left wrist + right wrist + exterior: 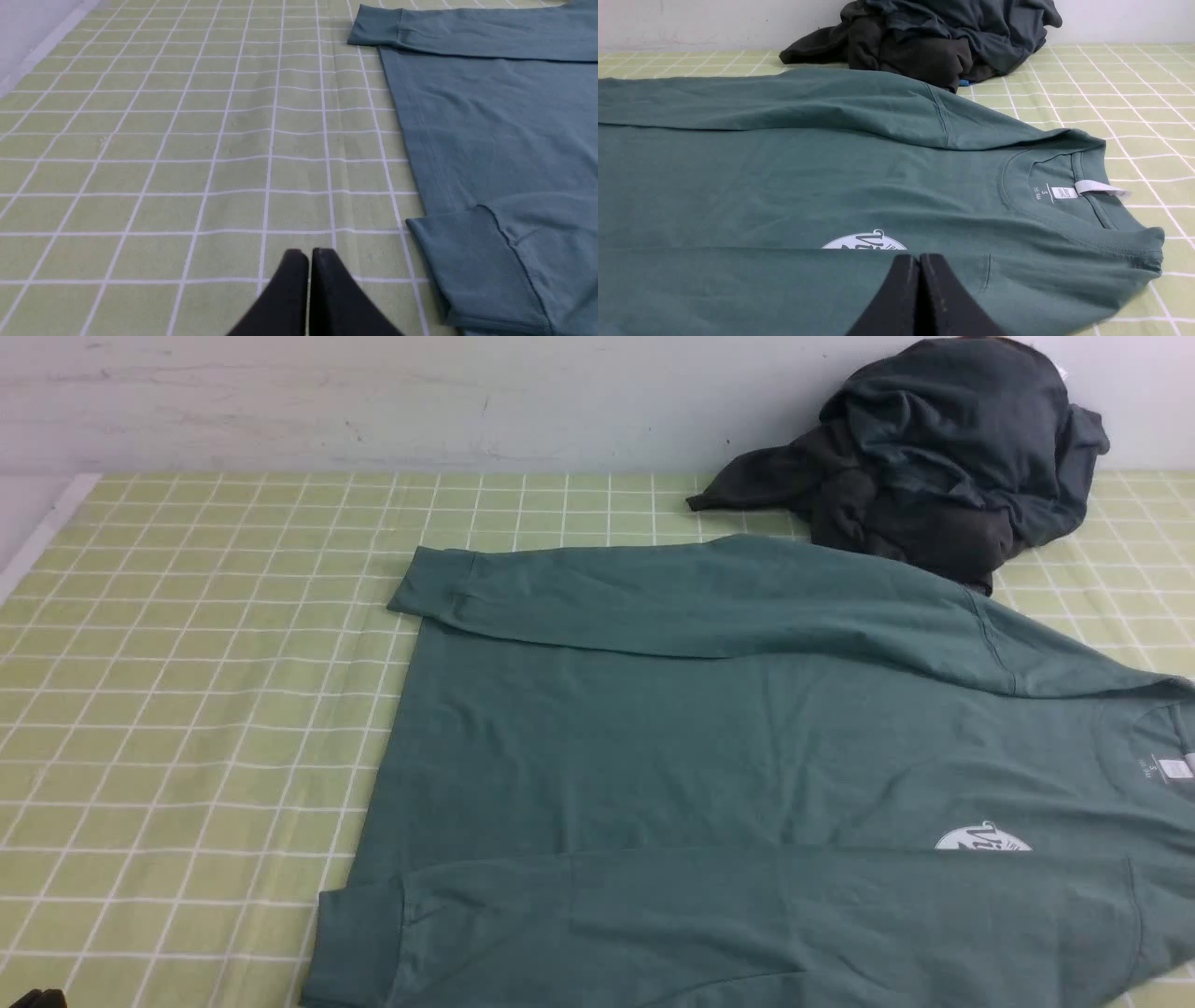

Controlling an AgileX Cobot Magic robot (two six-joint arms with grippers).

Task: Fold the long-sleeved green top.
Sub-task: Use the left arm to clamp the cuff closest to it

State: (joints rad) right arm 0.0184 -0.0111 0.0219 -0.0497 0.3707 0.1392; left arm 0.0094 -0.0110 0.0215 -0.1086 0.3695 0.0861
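Left hand: closed, nothing gripped. Right hand: also closed, nothing gripped; its tips overlap the near sleeve in its wrist view, can't tell whether they touch.

1 top, on the desk: off to the left hand's right, spread ahead of the right hand. Lies flat, front up. Long axis runs left-right across the desk: neck points right, hem points left, toward the left hand's side.

2 sleeves, both laid over the body and running toward the hem, cuffs at that end. Far sleeve is farther out from the hands; near sleeve is on the hands' side and covers part of the chest print. 1 print, 1 white tag sticking out at the neck.

1 dark heap, forward of the right hand, beyond the far sleeve, against the wall. Can't tell how many garments in it.
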